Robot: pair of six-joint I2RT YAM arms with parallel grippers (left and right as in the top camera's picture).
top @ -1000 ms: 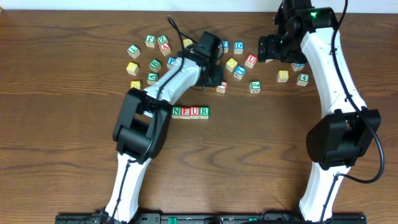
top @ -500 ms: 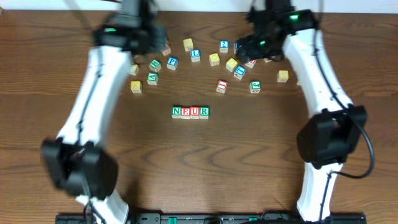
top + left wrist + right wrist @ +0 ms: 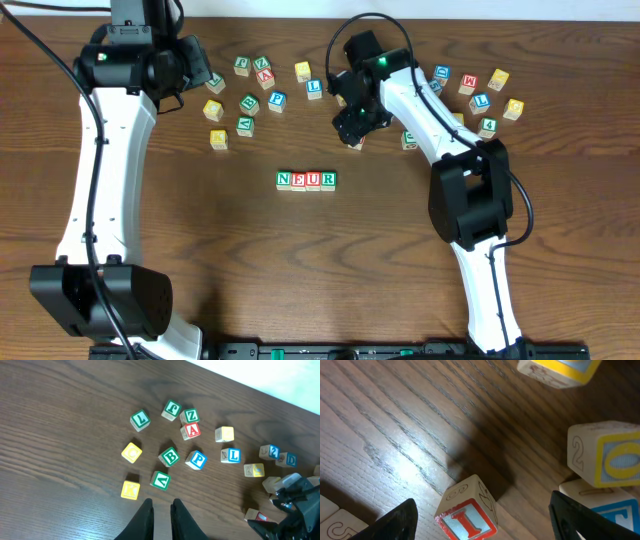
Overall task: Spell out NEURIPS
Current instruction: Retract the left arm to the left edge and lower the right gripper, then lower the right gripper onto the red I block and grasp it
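The row N E U R stands at mid-table. A red I block lies tilted on the wood between the wide-open fingers of my right gripper. In the overhead view the right gripper hovers over that I block, above and right of the row. A blue P block lies in the left cluster and shows overhead too. My left gripper is shut and empty, high over the left cluster, at the far left overhead. I cannot pick out an S block.
Loose blocks lie across the back: a left cluster with a green B and a yellow K, and a right cluster with a red M. A yellow-and-blue block sits close to the right gripper's right finger.
My left arm swung from the middle blocks to the far left. My right gripper moved left and down from the right cluster to sit over the I block.
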